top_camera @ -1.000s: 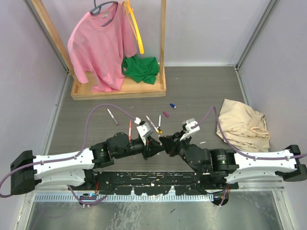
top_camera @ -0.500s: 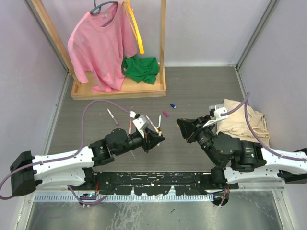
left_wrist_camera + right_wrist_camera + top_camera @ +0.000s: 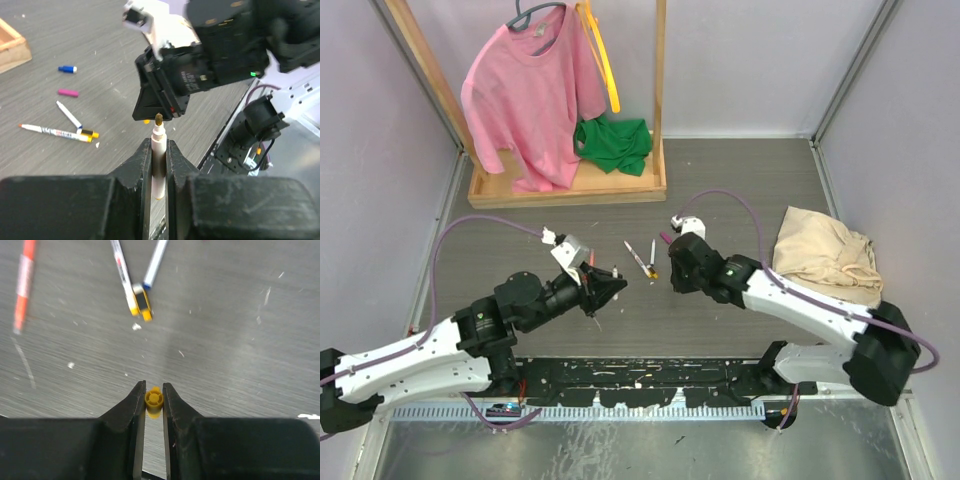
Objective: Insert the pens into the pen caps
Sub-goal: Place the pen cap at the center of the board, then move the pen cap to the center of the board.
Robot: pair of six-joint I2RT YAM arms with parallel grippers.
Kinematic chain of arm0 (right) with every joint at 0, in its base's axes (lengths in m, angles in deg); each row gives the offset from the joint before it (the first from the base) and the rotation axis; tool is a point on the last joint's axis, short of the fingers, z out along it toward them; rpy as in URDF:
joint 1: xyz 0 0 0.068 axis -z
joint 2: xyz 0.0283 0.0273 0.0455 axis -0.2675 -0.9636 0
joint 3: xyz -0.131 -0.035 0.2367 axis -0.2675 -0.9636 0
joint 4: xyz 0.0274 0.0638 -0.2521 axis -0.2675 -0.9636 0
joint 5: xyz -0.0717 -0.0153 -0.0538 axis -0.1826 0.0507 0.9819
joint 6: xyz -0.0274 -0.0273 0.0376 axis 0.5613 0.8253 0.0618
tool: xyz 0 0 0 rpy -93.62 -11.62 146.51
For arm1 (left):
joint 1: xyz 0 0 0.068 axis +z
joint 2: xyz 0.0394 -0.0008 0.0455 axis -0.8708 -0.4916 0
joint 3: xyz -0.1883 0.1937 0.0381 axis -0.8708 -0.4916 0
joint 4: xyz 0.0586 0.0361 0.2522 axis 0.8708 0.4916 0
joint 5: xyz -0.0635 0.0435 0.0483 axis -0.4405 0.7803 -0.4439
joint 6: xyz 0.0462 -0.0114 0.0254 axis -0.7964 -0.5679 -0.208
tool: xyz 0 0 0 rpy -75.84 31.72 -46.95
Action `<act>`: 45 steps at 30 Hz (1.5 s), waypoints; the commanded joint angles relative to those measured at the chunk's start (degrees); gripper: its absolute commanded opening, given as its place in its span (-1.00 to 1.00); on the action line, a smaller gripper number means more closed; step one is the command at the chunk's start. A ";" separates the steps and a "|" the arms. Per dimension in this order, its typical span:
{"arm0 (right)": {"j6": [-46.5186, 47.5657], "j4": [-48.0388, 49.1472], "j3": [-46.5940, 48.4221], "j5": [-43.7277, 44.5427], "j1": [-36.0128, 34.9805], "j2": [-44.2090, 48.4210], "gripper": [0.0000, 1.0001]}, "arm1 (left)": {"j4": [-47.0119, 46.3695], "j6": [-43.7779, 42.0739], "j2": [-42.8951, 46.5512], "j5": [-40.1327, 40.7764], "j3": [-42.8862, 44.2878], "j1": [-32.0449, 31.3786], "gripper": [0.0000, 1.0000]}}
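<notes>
My left gripper [image 3: 616,284] [image 3: 159,142] is shut on a white pen [image 3: 159,155] whose yellowish tip points up. My right gripper [image 3: 673,278] [image 3: 154,387] is shut on a small yellow cap [image 3: 154,399], held above the table. A pen with a yellow end [image 3: 642,260] [image 3: 125,280] and a blue-tipped pen [image 3: 652,250] [image 3: 155,262] lie in a V between the arms. A red-orange pen [image 3: 22,287] lies to the left. A magenta cap [image 3: 68,92] and a blue cap [image 3: 66,69] lie loose further back.
A wooden rack [image 3: 570,185] at the back left holds a pink shirt [image 3: 535,100], a yellow strap [image 3: 603,60] and a green cloth [image 3: 613,143]. A beige cloth [image 3: 828,258] lies at the right. Purple cables loop over both arms. Walls close in left and right.
The grippers were together a second ago, then parted. The right arm lifted away to the right and now reaches low to the centre. The left gripper has drawn back to the left with its pen.
</notes>
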 commanded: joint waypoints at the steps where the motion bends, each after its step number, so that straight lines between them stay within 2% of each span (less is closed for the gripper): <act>1: 3.00 7.83 -1.69 -15.18 4.10 -6.64 -0.90 | 8.33 -0.25 3.26 1.11 -0.07 -0.01 -1.00; 6: 6.54 7.07 0.31 -12.41 5.20 -17.28 -0.82 | 10.65 0.44 6.93 2.99 -1.97 -0.01 -1.00; 10: 8.60 6.28 2.04 -12.52 5.77 -23.13 -0.68 | 11.38 0.50 7.92 3.62 -2.10 -0.01 -1.00; 15: 9.63 6.28 3.31 -12.50 6.37 -24.49 -0.30 | 11.46 0.77 7.95 3.58 -2.57 -0.01 -1.00; 19: 11.17 5.90 5.33 -12.33 6.52 -23.37 -0.19 | 11.50 1.05 8.32 3.29 -2.79 -0.01 -1.00; 27: 16.19 4.88 11.43 -13.00 7.22 -26.59 -0.20 | 10.89 1.15 9.11 3.77 -3.14 -0.01 -1.00; 34: 18.26 5.50 15.71 -14.78 8.62 -31.79 -0.37 | 10.08 1.33 8.13 3.02 -3.09 -0.01 -1.00; 45: 19.07 6.62 17.48 -16.43 8.85 -35.78 -0.35 | 10.63 1.06 8.67 3.75 -3.23 -0.01 -1.00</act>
